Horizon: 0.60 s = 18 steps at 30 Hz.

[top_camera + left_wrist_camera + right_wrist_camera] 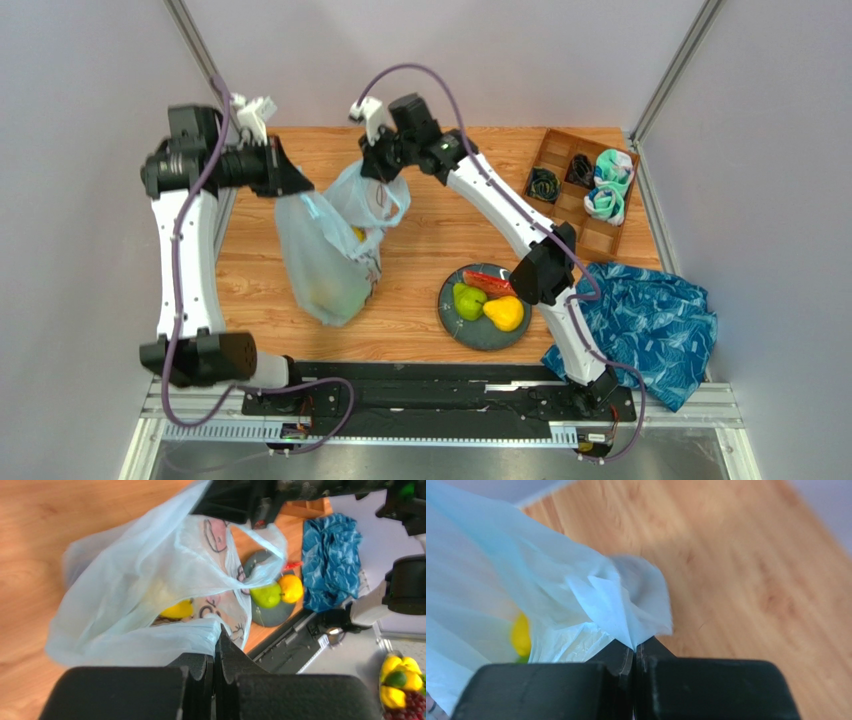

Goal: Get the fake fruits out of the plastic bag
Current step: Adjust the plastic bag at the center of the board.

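Observation:
The translucent plastic bag [325,255] hangs lifted over the wooden table, held from both sides. My left gripper [298,183] is shut on its left rim; the left wrist view shows the film pinched between the jaws [218,636]. My right gripper [380,165] is shut on the right handle [634,647]. A yellow fruit [176,611] shows through the bag [140,575], also in the right wrist view [520,637]. A green pear [468,300], a yellow mango [506,314] and a red watermelon slice [490,283] lie on a dark plate [470,332].
A wooden tray [560,205] with rolled socks stands at the back right. A blue patterned cloth [650,320] lies at the front right, under the right arm. More fruits [400,687] show off the table in the left wrist view.

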### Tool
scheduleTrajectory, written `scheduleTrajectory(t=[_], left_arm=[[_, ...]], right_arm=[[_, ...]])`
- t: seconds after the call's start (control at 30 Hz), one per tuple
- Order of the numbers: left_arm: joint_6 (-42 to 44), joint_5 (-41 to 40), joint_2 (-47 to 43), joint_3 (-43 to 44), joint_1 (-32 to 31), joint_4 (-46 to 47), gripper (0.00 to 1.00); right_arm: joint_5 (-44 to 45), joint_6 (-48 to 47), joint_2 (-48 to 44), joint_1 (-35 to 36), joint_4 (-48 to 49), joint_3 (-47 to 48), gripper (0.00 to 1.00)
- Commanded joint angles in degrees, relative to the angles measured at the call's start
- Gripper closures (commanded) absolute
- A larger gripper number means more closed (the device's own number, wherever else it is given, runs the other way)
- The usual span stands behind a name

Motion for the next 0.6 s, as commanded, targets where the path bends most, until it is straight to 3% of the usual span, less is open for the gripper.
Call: scheduleTrajectory(t=[0.0, 0.1, 0.2, 0.23, 0.27, 0.33, 0.37, 0.4, 0.47, 0.5, 0.57], left_arm=[[6.61, -6.48, 9.96, 28.81, -0.97, -6.85, 1.00], [10.46, -6.24, 13.58, 42.30, -0.97, -10.55, 1.00], [18.00, -4.82, 10.96, 39.44, -2.10, -16.95, 1.00], [19.70, -5.43, 7.38, 35.68, -2.81, -18.38, 1.00], [20.93, -6.22, 5.00, 24.33, -4.21, -19.44, 1.00], [21.56, -8.24, -2.80, 10.14, -5.71, -19.89, 1.00], [21.21, -9.12, -5.20, -2.81, -7.63, -19.89, 1.00], [18.51, -9.31, -7.57, -8.95, -8.26, -17.02, 1.00], [13.84, -21.64, -17.50, -14.96, -11.58, -11.74, 1.00], [13.21, -22.13, -19.36, -15.68, -11.60, -9.45, 1.00], [12.42, -21.79, -19.82, -16.13, -11.60, -9.52, 1.00]], right_arm=[[-5.66, 11.27, -3.21, -4.33, 12.99, 5.91, 1.00], [-6.88, 14.17, -9.09, -5.12, 15.22, -1.28, 1.00], [-8.12, 15.49, -15.59, -5.30, 12.77, -13.57, 1.00], [-8.21, 15.67, -17.70, -5.48, 12.50, -17.78, 1.00], [-7.95, 16.11, -21.20, -5.48, 12.32, -27.57, 1.00], [-6.64, 18.91, -24.21, -5.65, 10.92, -36.76, 1.00], [-6.11, 20.49, -26.57, -5.74, 10.65, -41.25, 1.00], [-5.93, 22.51, -27.73, -5.92, 10.65, -49.99, 0.98], [-5.40, 24.90, -29.84, -5.83, 10.74, -56.47, 0.86], [-5.40, 24.64, -31.16, -5.66, 10.56, -60.33, 0.70], [-5.22, 23.41, -32.31, -5.48, 10.65, -61.33, 0.58]])
